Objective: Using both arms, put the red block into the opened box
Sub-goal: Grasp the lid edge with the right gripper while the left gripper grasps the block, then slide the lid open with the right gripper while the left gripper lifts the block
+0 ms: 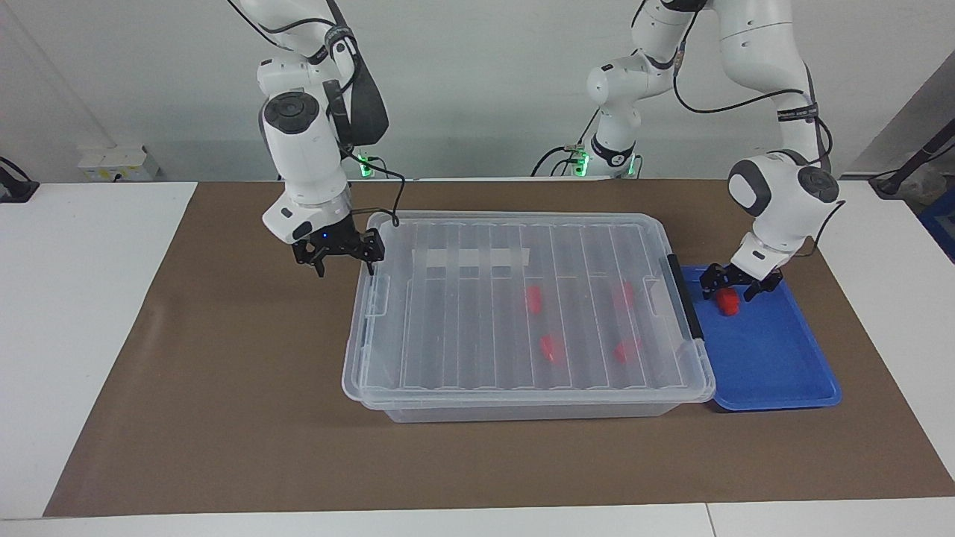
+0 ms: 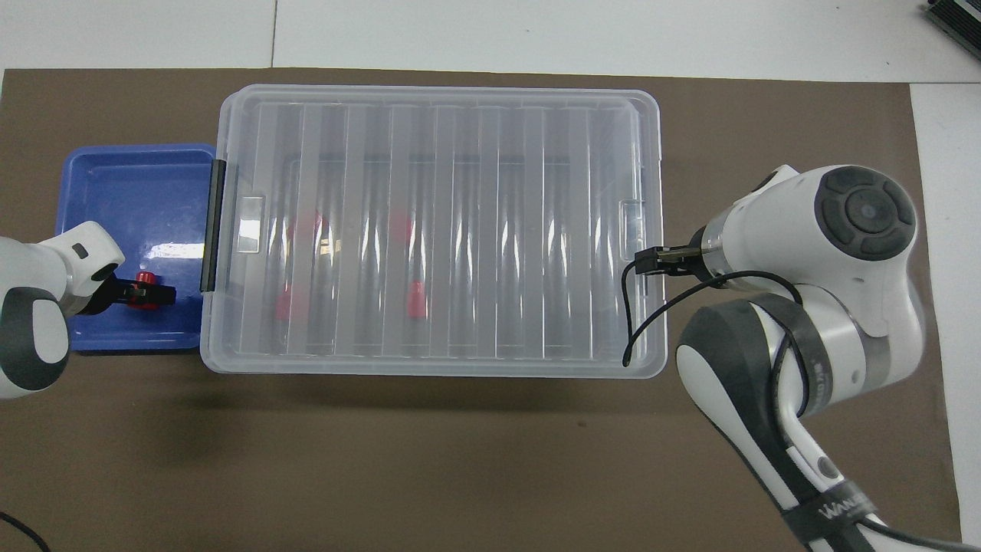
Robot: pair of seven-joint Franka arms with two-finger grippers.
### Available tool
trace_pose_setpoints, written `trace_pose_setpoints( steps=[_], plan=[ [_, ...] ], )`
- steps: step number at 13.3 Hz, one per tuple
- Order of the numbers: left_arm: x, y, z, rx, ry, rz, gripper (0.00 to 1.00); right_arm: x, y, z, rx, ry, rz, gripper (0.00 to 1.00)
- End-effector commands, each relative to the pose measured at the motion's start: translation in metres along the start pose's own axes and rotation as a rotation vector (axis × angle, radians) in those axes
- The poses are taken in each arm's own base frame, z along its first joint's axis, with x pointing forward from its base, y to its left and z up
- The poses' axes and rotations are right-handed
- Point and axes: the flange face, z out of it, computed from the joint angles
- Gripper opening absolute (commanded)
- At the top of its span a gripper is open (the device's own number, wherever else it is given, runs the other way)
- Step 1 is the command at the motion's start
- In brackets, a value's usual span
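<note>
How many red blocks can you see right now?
5. Four lie inside the box under its closed lid. The fifth red block sits in the blue tray, between the left end effector's open fingers. None appear hidden.

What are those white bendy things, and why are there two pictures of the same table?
They are two robot arms. Each ends in a black two-finger end effector. One picture looks at the robots from across the table; the other looks down from above them. On the brown mat stands a large clear plastic box with its ribbed lid on and four red blocks inside. Beside it lies a shallow blue plastic tray. The left end effector is down in the tray, its open fingers around a small red plastic block, not yet closed on it. The right end effector, also open, holds nothing at the box's other end.
</note>
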Motion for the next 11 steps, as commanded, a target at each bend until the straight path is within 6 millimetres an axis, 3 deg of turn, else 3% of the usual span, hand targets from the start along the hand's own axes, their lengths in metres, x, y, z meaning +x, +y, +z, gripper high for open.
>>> trace_pose_setpoints(
  steps=[1, 2, 3, 4, 6, 7, 9, 11],
  plan=[
    [-0.005, 0.0, -0.002, 0.006, 0.018, 0.016, 0.87, -0.002, 0.03, 0.001, -0.006, 0.002, -0.112, 0.96],
    [-0.005, 0.001, -0.001, 0.006, 0.016, 0.017, 0.53, -0.001, 0.042, 0.001, -0.007, 0.004, -0.14, 0.96],
    [-0.006, -0.001, -0.002, 0.006, 0.016, 0.016, 0.07, 0.001, 0.052, 0.002, -0.008, 0.002, -0.169, 0.96],
    [-0.006, -0.001, -0.002, 0.005, 0.012, 0.017, 0.0, 0.002, 0.061, 0.003, -0.009, 0.004, -0.199, 0.96],
    [-0.001, -0.002, -0.01, -0.002, -0.013, 0.015, 0.0, 0.003, 0.078, 0.003, -0.01, -0.002, -0.226, 0.96],
    [0.01, -0.004, -0.03, -0.011, -0.034, 0.006, 0.0, 0.003, 0.087, 0.004, -0.011, -0.01, -0.22, 0.96],
    [0.043, -0.006, -0.107, -0.035, -0.109, -0.062, 0.0, 0.0, 0.104, 0.005, -0.01, -0.036, -0.222, 0.96],
    [0.06, 0.008, -0.18, -0.058, -0.168, -0.122, 0.0, 0.0, 0.122, 0.004, -0.01, -0.042, -0.247, 0.97]
  ],
)
